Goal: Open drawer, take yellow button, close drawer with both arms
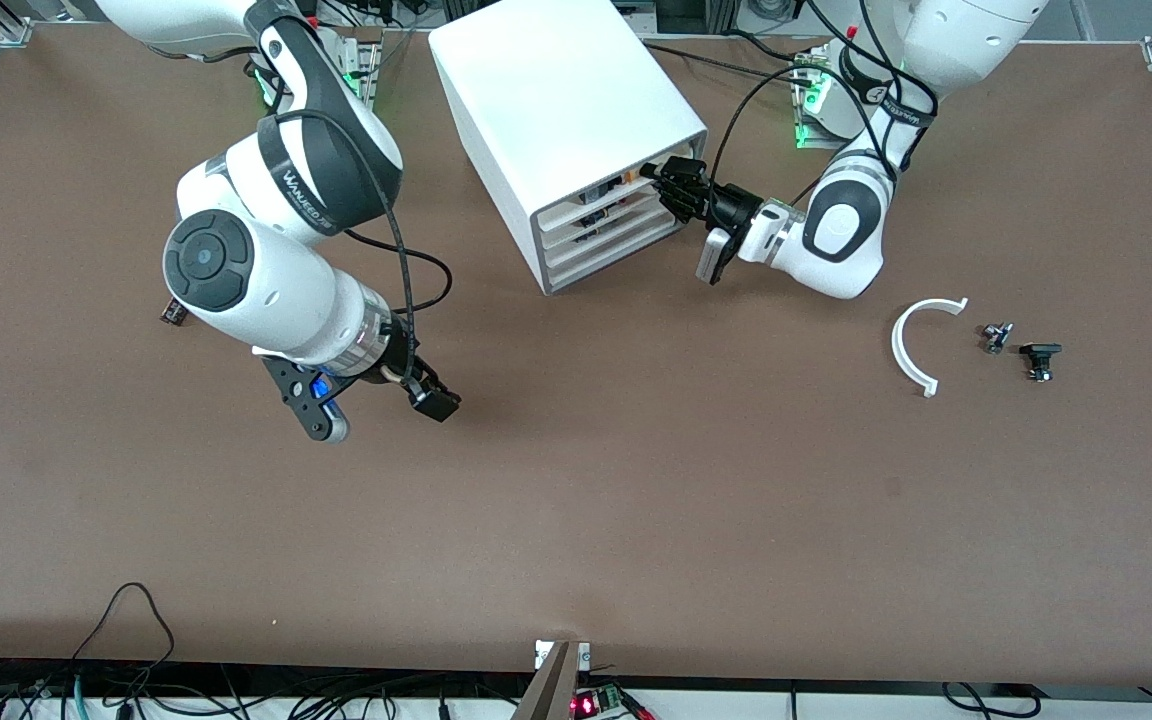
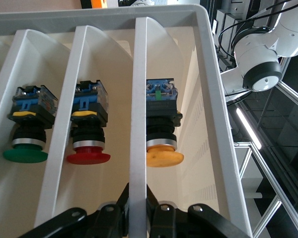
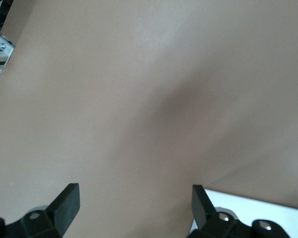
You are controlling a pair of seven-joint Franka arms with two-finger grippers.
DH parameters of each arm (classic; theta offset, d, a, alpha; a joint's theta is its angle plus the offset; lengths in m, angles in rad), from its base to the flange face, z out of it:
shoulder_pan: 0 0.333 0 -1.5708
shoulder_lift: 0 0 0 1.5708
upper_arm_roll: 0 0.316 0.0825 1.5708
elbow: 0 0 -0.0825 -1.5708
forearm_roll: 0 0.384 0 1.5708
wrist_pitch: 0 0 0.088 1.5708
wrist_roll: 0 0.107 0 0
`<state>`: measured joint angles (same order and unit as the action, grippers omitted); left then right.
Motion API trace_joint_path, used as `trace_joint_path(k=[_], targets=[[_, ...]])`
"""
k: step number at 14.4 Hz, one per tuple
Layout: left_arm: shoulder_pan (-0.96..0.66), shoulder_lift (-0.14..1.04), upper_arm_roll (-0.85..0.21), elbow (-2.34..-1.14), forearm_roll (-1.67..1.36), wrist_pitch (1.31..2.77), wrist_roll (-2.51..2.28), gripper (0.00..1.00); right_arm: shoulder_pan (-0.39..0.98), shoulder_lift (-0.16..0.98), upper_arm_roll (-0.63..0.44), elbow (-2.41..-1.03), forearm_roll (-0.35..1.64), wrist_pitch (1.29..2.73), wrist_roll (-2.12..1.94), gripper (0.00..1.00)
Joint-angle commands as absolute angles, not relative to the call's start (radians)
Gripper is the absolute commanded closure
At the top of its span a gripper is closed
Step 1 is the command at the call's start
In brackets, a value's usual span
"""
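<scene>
- Small black part [image 1: 173,313] on surface [image 1: 576,520] at right arm's end.
- Right gripper [image 1: 381,415] over bare surface, fingers [image 3: 64,201] wide apart. Moving, likely for its turn to pick.
- White cabinet [image 1: 556,110] in middle; drawer [image 1: 604,190] on top, out just a little.
- Left gripper [image 1: 666,178] at drawer front, fingers [image 2: 109,218] clamped on thin inner wall, likely as handle for pulling.
- Inside cabinet: green, red [image 2: 88,130] caps, then button [image 2: 164,130], orange cap, in end slot beside gripped wall.
- White curved piece [image 1: 911,345], two black bits [image 1: 1016,348] toward left arm's end.
- Surface brown, plain. Cables along edge nearest front camera.
</scene>
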<state>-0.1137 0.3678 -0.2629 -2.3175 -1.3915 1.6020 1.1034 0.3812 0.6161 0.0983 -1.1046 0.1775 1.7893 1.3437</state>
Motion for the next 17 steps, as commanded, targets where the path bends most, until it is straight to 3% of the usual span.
trace_joint_path(k=[1,5,11,13,14,17], targets=[[-0.074,0.351,-0.245,-2.292,-1.364,1.608,1.048,1.0,0.377,0.638,0.129,-1.063,0.199,1.81,1.42,0.0],[0.031,0.379,-0.245,-2.108,-1.097,1.606,0.821,1.0,0.443,0.635,0.127,-1.063,0.201,1.864,1.534,0.0],[0.058,0.46,-0.238,-2.002,-1.049,1.606,0.799,1.0,0.578,0.634,0.115,-1.063,0.187,1.891,1.699,0.0],[0.066,0.46,-0.238,-2.0,-1.046,1.606,0.801,0.5,0.618,0.634,0.115,-1.063,0.169,1.894,1.75,0.0],[0.081,0.46,-0.238,-1.996,-1.046,1.606,0.805,0.0,0.641,0.635,0.114,-1.063,0.157,1.899,1.776,0.0],[0.112,0.456,-0.235,-1.915,-0.951,1.573,0.79,0.0,0.696,0.641,0.115,-1.065,0.12,1.919,1.842,0.0]])
